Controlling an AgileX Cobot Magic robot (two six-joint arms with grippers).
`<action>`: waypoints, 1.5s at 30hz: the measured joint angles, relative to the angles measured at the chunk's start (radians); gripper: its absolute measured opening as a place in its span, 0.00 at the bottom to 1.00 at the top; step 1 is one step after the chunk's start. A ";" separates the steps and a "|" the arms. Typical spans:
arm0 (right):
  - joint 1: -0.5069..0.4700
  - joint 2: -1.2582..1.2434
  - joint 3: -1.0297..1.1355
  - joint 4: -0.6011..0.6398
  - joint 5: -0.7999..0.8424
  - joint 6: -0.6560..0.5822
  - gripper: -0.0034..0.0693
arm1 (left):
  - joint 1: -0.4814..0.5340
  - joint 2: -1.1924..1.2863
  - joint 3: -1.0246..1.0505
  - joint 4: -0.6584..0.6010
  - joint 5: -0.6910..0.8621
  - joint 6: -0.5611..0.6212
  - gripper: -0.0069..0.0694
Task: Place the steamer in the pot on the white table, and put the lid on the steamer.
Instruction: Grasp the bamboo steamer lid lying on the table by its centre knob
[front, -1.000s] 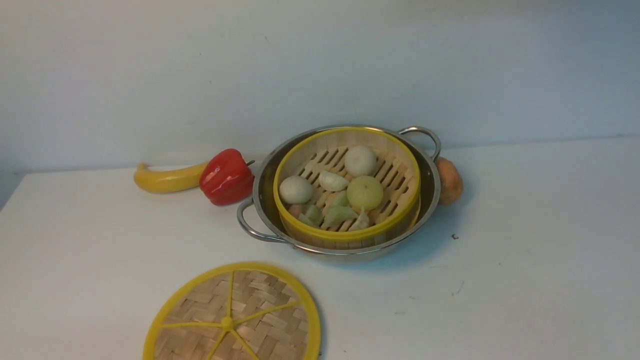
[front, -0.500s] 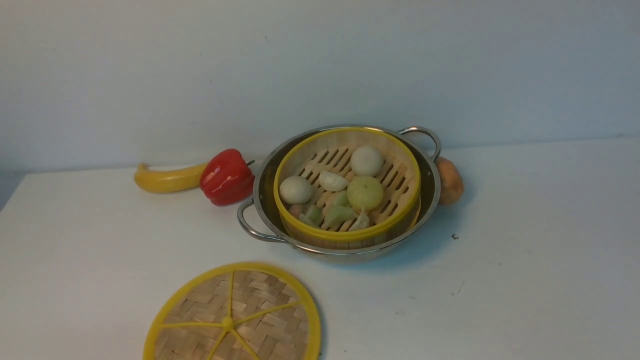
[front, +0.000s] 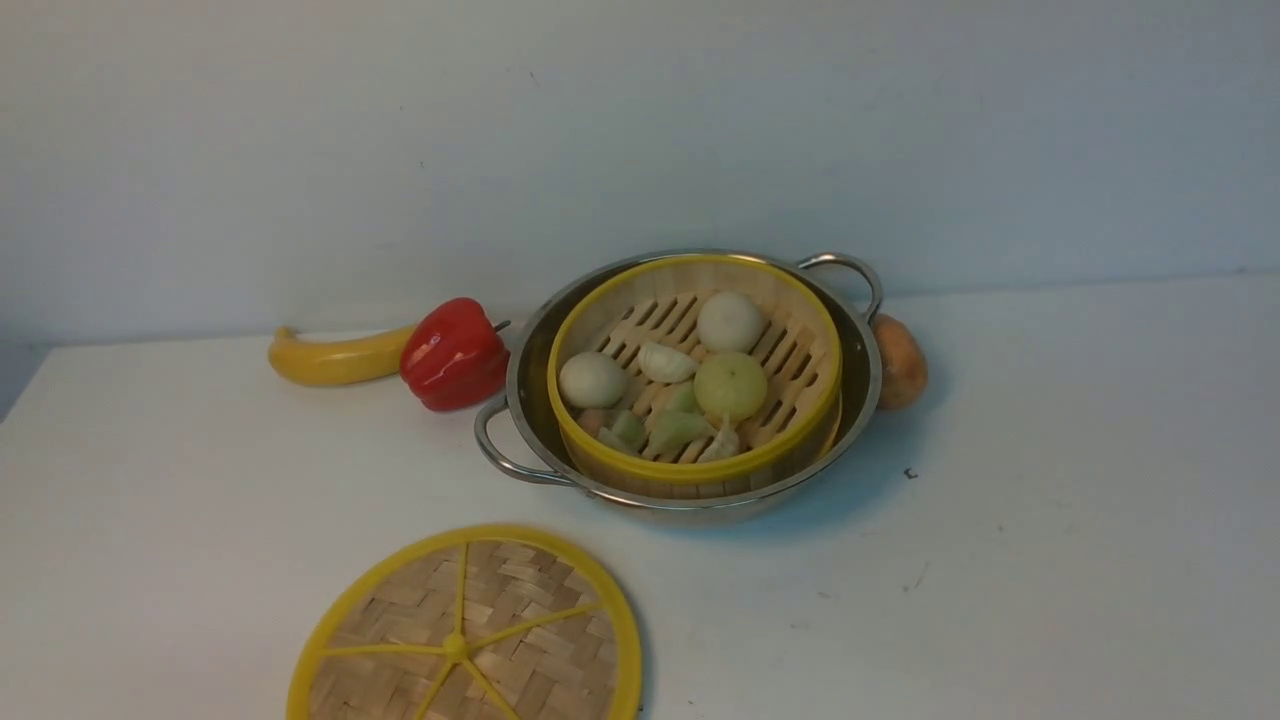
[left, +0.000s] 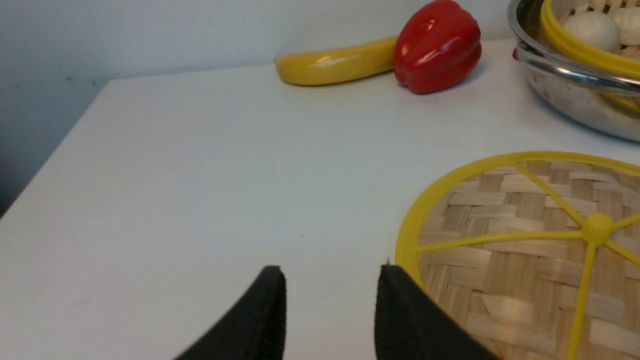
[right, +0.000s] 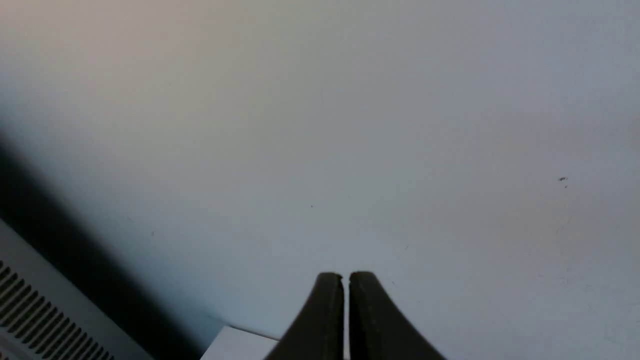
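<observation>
The steamer (front: 640, 462), a bamboo basket with a yellow rim, sits inside the steel pot (front: 862, 372) at the back middle of the white table (front: 1050, 560). It holds buns and dumplings. The woven lid (front: 465, 640) lies flat on the table near the front left. In the left wrist view my left gripper (left: 332, 272) is open over bare table, one finger just beside the lid's (left: 525, 250) rim, with nothing between the fingers. My right gripper (right: 346, 277) is nearly shut and empty, raised high and facing the wall. Neither gripper shows in the front view.
A red pepper (front: 455, 352) and a yellow banana (front: 335, 358) lie left of the pot by the back wall. A brown potato (front: 898, 360) rests against the pot's right side. A grey vented panel (right: 30, 305) shows beyond the table edge in the right wrist view.
The white bun at the back of the steamer has rolled a little to the right. Pot, steamer and lid have stayed put.
</observation>
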 joint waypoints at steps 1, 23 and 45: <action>0.000 0.000 0.000 -0.001 0.001 -0.008 0.10 | 0.000 0.000 0.000 0.000 0.000 0.000 0.41; -0.094 -0.873 1.584 -0.205 -0.757 -0.121 0.22 | 0.000 0.000 0.000 0.000 -0.001 0.000 0.41; -0.289 -1.840 2.652 -0.319 -0.911 -0.121 0.34 | 0.000 0.000 0.000 0.000 -0.001 0.000 0.41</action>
